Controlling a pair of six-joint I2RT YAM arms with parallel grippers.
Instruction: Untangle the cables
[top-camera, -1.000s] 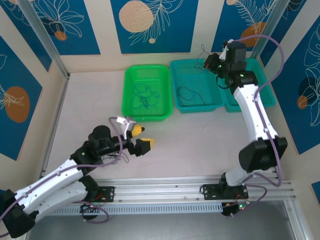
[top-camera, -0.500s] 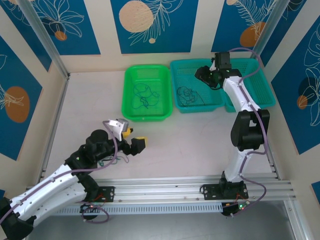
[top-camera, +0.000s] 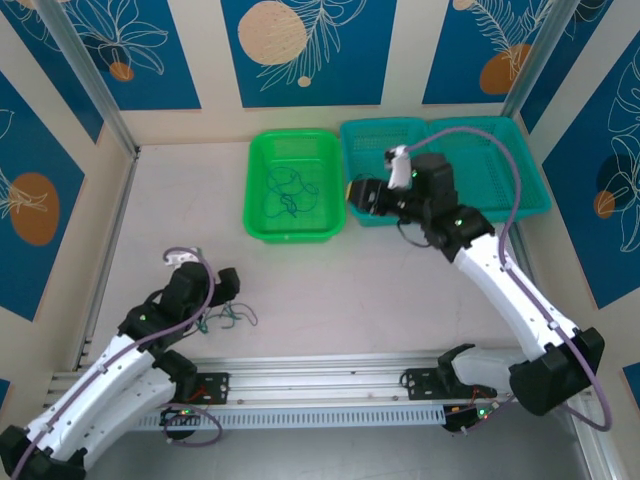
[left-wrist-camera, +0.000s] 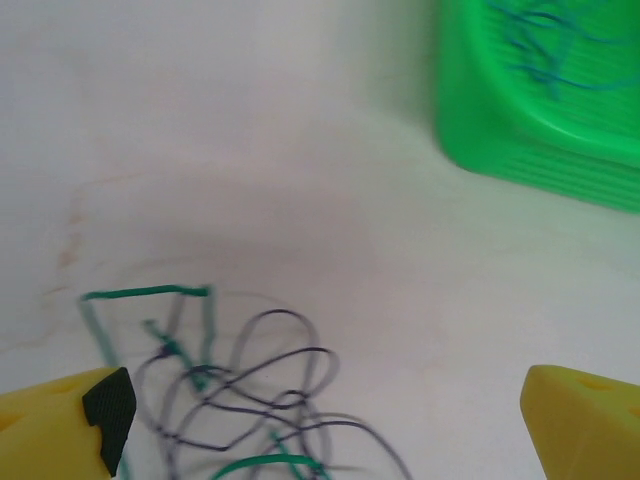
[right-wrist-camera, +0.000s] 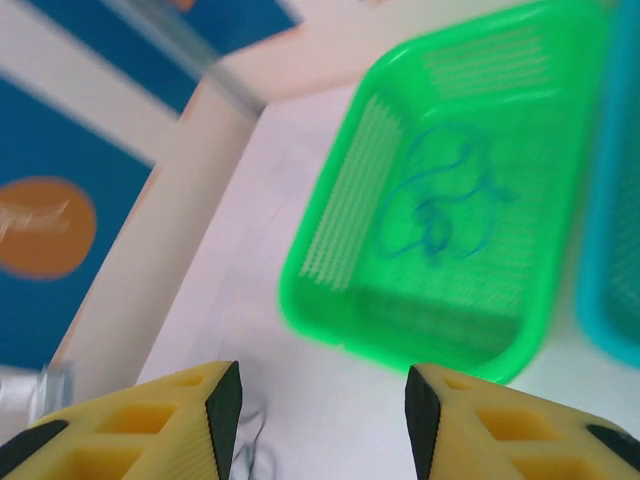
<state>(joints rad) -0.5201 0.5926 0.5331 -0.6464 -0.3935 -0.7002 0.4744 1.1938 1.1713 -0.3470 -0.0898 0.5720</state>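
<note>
Pale tabletop (top-camera: 330, 290): your left wrist camera shows a green-and-dark cable clump (left-wrist-camera: 240, 400) below the wide left hand (left-wrist-camera: 330, 420); your right wrist camera shows blue cables (right-wrist-camera: 435, 200) in the green tray (right-wrist-camera: 340, 260), right hand (right-wrist-camera: 320, 405) parted, empty.

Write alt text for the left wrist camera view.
A clump of thin green and dark cables lies on the pale table, between the wide-open yellow fingers of the left gripper. A green basket holding blue cables sits at the upper right.

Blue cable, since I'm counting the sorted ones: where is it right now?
In the top view, the blue cable lies inside the green basket, left of the teal basket.
</note>
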